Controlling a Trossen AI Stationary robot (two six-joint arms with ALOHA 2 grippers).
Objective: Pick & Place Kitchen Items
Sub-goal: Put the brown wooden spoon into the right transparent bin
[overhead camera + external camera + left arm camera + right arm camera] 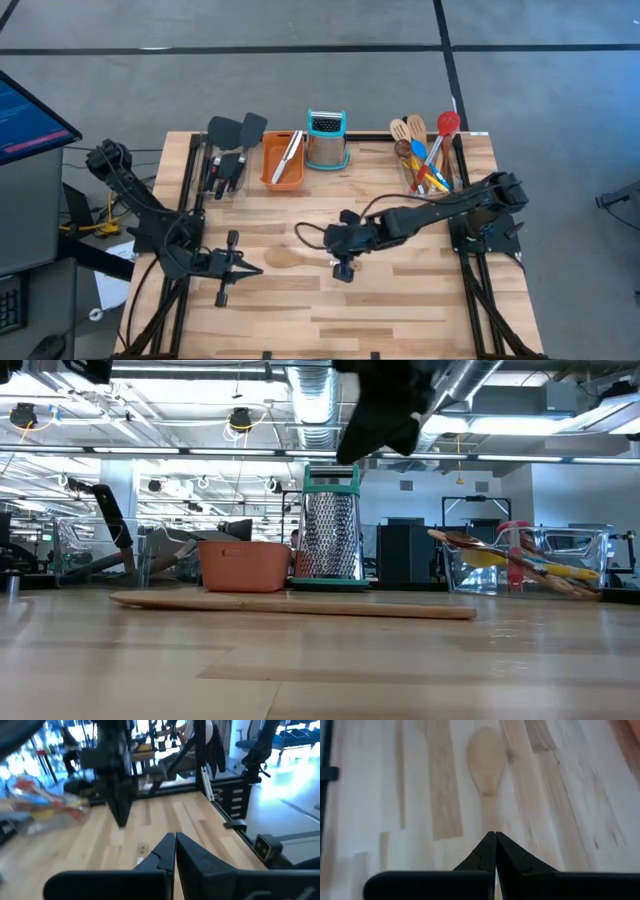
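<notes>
A wooden spoon (290,257) lies flat on the table near its middle; the low view shows it lying along the boards (290,603). My right gripper (322,246) is shut and empty above the spoon's handle, clear of it; in its wrist view the shut fingertips (495,836) point toward the spoon's bowl (487,762). In the low view it hangs high over the spoon (385,410). My left gripper (258,268) is shut and empty near the table's left side (175,837). Several coloured and wooden utensils (425,150) stand in a clear bin at the far right.
An orange tray (283,160) with a steel-handled tool (289,152) in it stands at the far middle, next to a steel grater with a teal top (327,140). Black turners (235,132) lie at the far left. The clear bin (525,560) also shows in the low view.
</notes>
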